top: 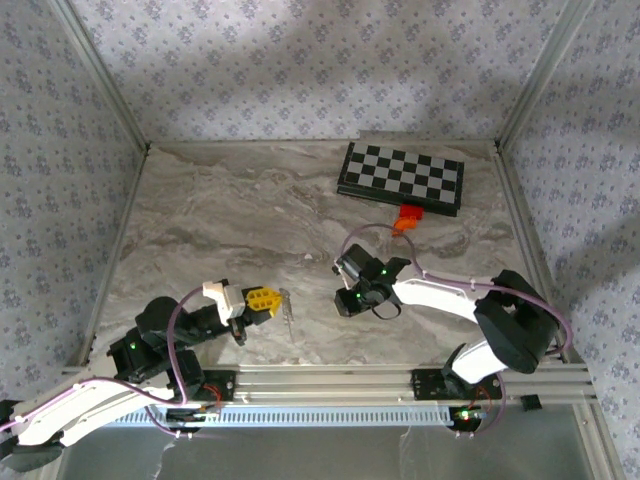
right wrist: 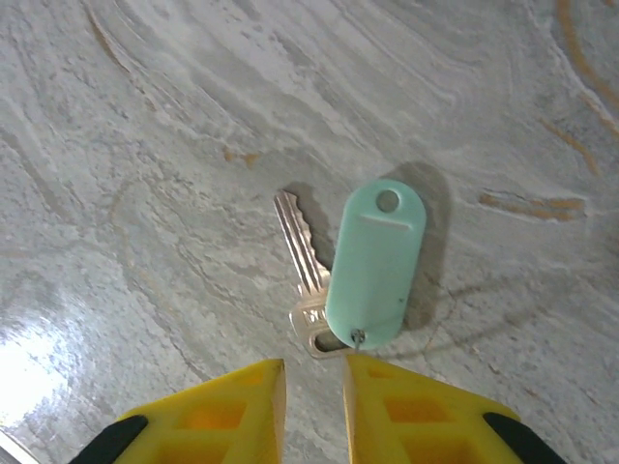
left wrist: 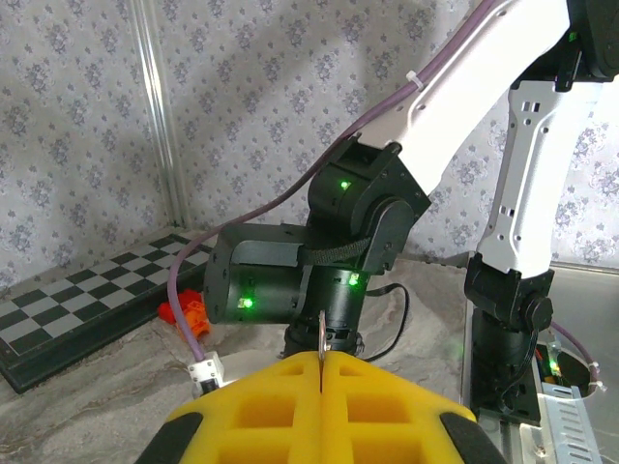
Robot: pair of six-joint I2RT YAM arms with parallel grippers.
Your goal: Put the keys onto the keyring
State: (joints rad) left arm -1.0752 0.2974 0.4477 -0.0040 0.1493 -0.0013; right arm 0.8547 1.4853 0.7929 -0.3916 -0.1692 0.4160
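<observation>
A silver key [right wrist: 302,253] with a teal-green tag [right wrist: 375,261] on its head lies flat on the marble table [right wrist: 174,145]. My right gripper [right wrist: 311,379] hangs just short of the key's head, yellow pads apart with bare table showing in the gap; it stands open. In the top view the right gripper [top: 348,290] points down at mid table. My left gripper [top: 276,300] is shut on the thin metal keyring [top: 287,298], whose short chain [top: 291,320] trails toward me. Seen edge-on, the keyring [left wrist: 321,333] sticks up from the closed left gripper [left wrist: 321,362].
A folded chessboard [top: 401,178] lies at the back right with an orange block [top: 408,218] at its near edge. The orange block [left wrist: 186,311] and the chessboard [left wrist: 87,309] also sit beyond the right arm's black wrist [left wrist: 290,280]. Metal frame rails border the table.
</observation>
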